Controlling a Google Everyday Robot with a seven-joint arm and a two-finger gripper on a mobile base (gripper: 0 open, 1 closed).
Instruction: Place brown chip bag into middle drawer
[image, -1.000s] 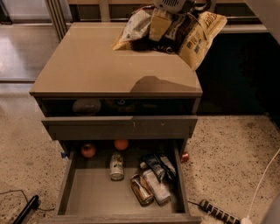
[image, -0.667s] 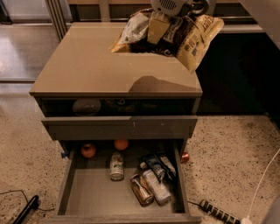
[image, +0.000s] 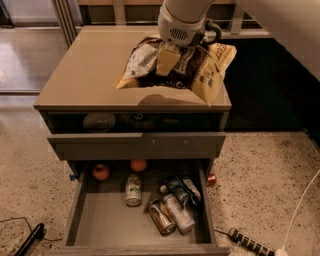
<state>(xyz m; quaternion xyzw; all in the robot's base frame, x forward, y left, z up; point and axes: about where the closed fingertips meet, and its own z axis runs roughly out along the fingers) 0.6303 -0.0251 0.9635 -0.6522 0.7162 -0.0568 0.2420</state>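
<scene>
My gripper (image: 167, 59) hangs from the white arm at the top centre and is shut on the brown chip bag (image: 200, 70). The crinkly bag, with cream-tan ends and a white label panel, is held over the front right part of the cabinet top (image: 85, 70). Its lower corner reaches the front edge. The middle drawer (image: 100, 222) stands pulled out below, near the floor. It holds two round fruits (image: 101, 171), a standing can (image: 133, 189), a lying can (image: 161, 216) and dark packets (image: 180, 192).
The drawer above is slightly open and shows a dark round object (image: 98, 121) in its gap. A power strip (image: 247, 242) with a white cable (image: 300, 210) lies on the floor at the right. A black cable (image: 27, 237) lies at the left.
The arm has carried the chip bag a little lower and closer to the front edge of the cabinet top. The drawer and its contents have not moved.
</scene>
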